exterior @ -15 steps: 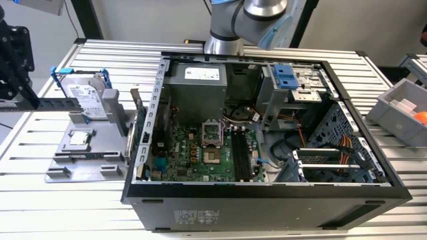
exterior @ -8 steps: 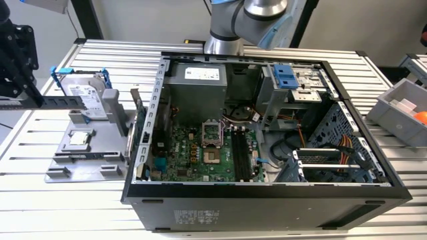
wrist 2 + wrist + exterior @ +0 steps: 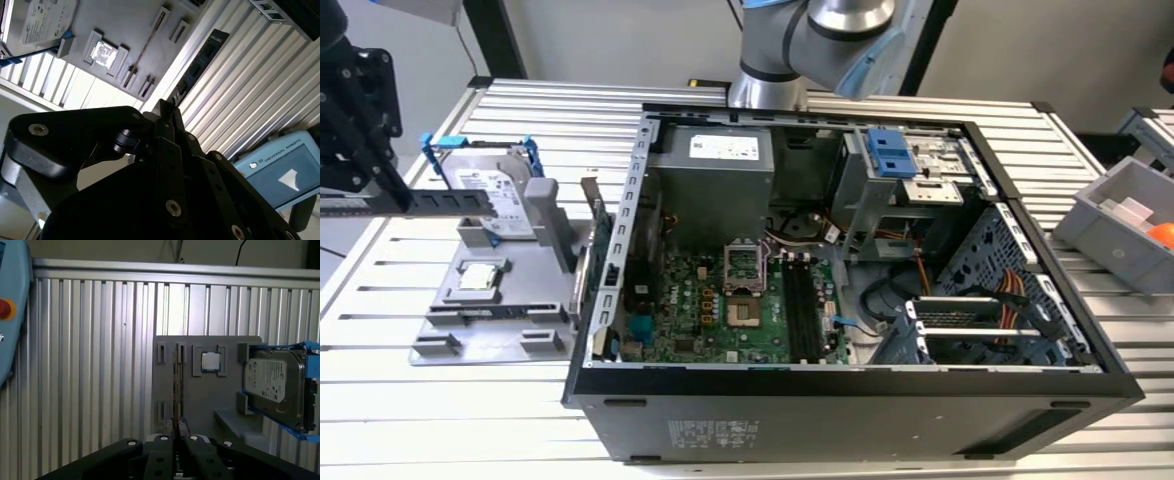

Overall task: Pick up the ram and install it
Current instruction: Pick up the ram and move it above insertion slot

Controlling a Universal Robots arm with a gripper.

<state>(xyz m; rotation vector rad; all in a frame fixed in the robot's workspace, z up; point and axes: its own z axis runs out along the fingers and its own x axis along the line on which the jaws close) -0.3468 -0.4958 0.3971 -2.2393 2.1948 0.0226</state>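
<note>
Since the gripper (image 3: 176,429) is clamped near the middle of the ram (image 3: 202,60), the stick juts out on both sides of the fingertips (image 3: 165,112). Its long axis crosses their line. It is lifted clear of the grey holder (image 3: 520,288) and points across it. The hard drive (image 3: 500,172) and CPU chip (image 3: 480,276) sit on that holder. The open computer case (image 3: 854,385) stands just beside the holder, on the side one end of the ram faces.
</note>
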